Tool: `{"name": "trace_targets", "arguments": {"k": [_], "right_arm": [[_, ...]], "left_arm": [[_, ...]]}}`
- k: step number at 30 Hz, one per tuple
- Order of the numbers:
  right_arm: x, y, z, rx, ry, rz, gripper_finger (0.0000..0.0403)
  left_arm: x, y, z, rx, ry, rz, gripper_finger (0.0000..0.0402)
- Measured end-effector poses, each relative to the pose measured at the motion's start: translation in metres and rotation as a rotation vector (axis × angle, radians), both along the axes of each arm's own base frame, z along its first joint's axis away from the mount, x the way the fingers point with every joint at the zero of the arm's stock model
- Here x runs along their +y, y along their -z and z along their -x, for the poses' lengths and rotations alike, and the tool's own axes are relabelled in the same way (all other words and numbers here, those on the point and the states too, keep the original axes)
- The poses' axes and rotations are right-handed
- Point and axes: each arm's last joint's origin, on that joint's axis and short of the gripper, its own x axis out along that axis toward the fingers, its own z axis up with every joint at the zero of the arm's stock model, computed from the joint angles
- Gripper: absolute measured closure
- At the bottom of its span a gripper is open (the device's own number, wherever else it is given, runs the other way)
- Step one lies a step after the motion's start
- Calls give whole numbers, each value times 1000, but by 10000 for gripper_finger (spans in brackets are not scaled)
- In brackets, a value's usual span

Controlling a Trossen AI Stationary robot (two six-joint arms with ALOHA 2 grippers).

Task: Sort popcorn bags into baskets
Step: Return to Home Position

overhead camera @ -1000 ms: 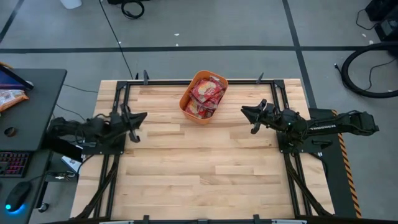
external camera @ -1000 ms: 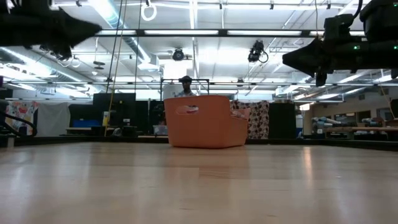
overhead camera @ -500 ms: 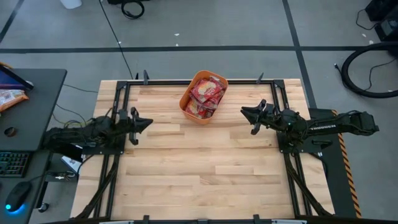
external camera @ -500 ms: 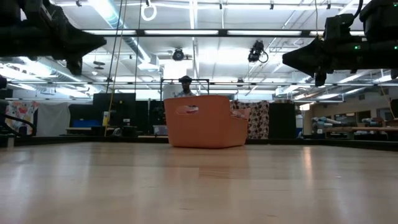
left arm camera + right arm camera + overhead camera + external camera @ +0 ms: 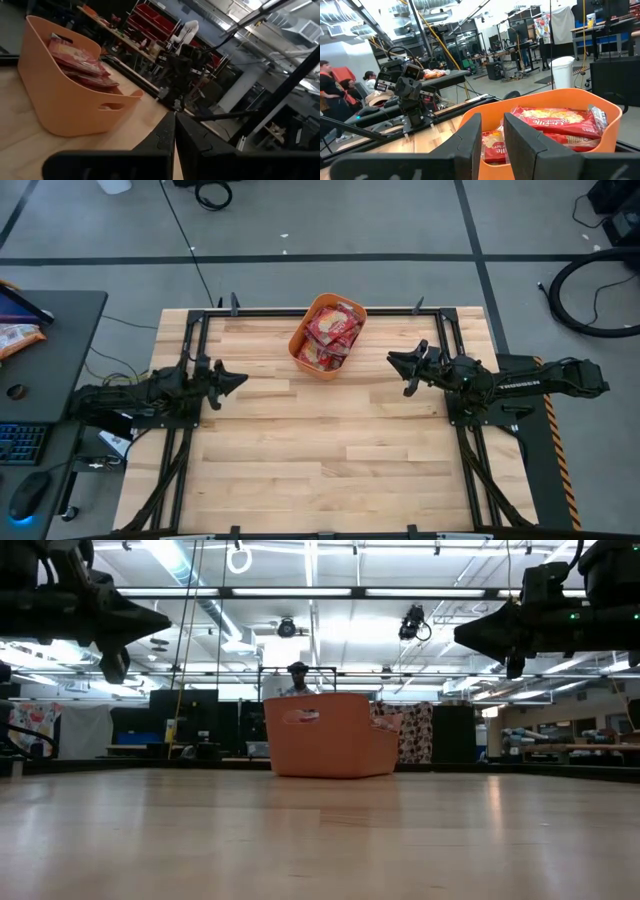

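Observation:
The orange basket [image 5: 298,345] stands near the far edge of the table, slightly left of its middle, and also shows in the low view [image 5: 330,735]. Several red popcorn bags [image 5: 330,330] lie piled inside it; both wrist views show them above the rim [image 5: 75,55] [image 5: 555,120]. My left gripper [image 5: 240,378] hovers shut above the table, left of the basket and nearer than it, pointing right [image 5: 175,122]. My right gripper [image 5: 392,358] hovers open, right of the basket, pointing left at it [image 5: 492,125]. Neither holds anything.
Black frame rails [image 5: 190,340] run along the table's left, right and far edges. A dark desk [image 5: 50,350] stands left of the table, with an orange-and-white snack bag [image 5: 15,335] on it. People [image 5: 327,85] are in the room beyond. Bare wood [image 5: 330,450] spreads over the near half.
My left gripper has come down and moved a little toward the table's right and near edges, turning from pointing at the far right to pointing level at the right. The right arm, the basket and the bags have stayed where they were.

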Motion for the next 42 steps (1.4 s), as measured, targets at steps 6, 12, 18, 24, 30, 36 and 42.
{"name": "trace_targets", "arguments": {"k": [6, 12, 18, 24, 30, 36, 42], "right_arm": [[0, 0, 0, 0, 0, 0, 316], [0, 0, 0, 0, 0, 0, 315], [0, 0, 0, 0, 0, 0, 316], [0, 0, 0, 0, 0, 0, 315], [0, 0, 0, 0, 0, 0, 316], [0, 0, 0, 0, -1, 0, 316], [0, 0, 0, 0, -1, 0, 315]], "left_arm": [[0, 0, 0, 6, -2, -25, 386], [0, 0, 0, 7, -3, -28, 386], [0, 0, 0, 7, -3, -28, 386], [0, 0, 0, 7, -3, -28, 386], [0, 0, 0, 7, -3, -29, 386], [0, 0, 0, 7, -3, -29, 386], [0, 0, 0, 7, -3, -29, 386]]}}
